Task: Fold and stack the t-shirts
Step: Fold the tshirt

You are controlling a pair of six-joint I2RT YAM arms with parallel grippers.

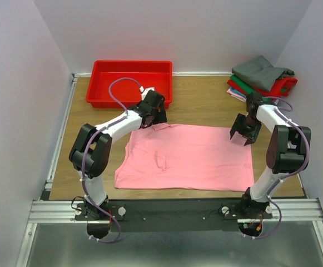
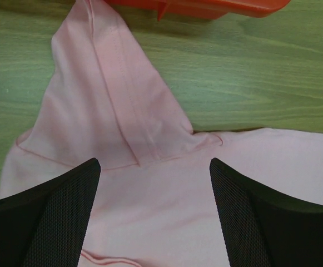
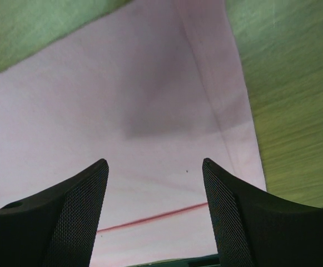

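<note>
left arm (image 1: 114, 125): white links, black joint housings, lilac cable | right arm (image 1: 283, 147): same white and black, lilac cable | bases (image 1: 96, 192): black, on the rail (image 1: 39, 210), lilac loops below it | left gripper (image 2: 154, 162) fingers (image 2: 50, 222): black, mesh-textured, pointed

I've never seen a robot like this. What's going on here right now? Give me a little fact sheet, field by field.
Pink t-shirt: spread flat in the middle of the table
Left arm: jaws open, over the shirt's sleeve at its far left
Right arm: jaws open, over the shirt's far right corner
Folded stack: far right corner; grey on top, red and green beneath
Red tray: far left corner
Table: wood
</note>
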